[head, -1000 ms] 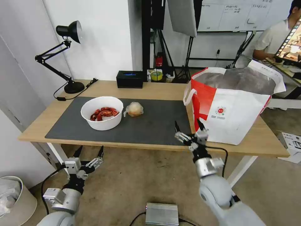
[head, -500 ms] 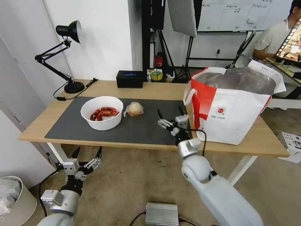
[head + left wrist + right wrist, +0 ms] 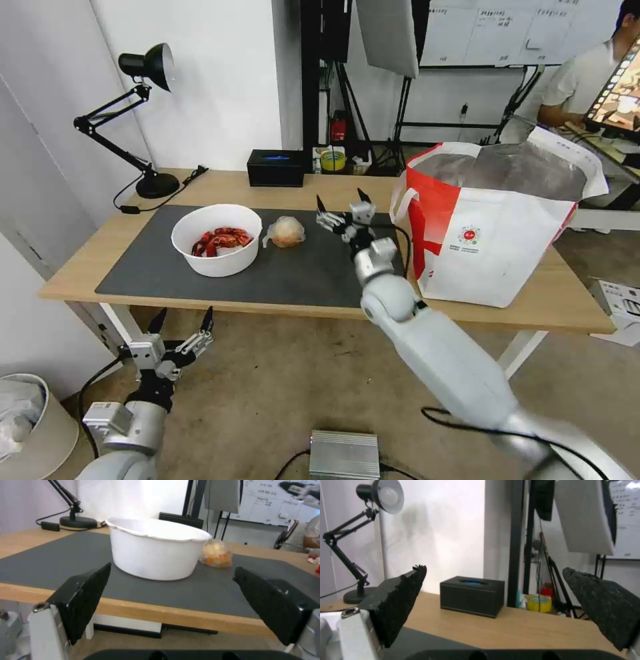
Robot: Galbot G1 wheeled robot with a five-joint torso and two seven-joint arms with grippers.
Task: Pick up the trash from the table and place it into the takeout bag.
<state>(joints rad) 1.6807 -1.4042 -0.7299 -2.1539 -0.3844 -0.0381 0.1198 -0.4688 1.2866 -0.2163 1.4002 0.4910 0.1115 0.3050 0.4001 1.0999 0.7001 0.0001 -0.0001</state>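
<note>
Hovering right hand (image 3: 343,203): open, empty, between lump (image 3: 287,231) and takeout bag (image 3: 497,227).
Left hand (image 3: 181,321): open, empty, below tabletop (image 3: 320,189) edge.
Nearby: bowl (image 3: 217,239).

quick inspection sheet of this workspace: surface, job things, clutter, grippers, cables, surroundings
surface: light-wood table with a dark grey mat over its middle.
job's things: white bowl of red scraps and wrapped pale-orange lump side by side on the mat; takeout bag upright and open on the table's right end.
clutter: black box at the far edge; desk lamp at the far left corner.
grippers: right gripper open, above the mat between lump and bag; left gripper open, low in front of the table's near edge.
cables: lamp cord on the tabletop; cable at the left arm.
surroundings: bin on the floor at left; metal box on the floor.
</note>
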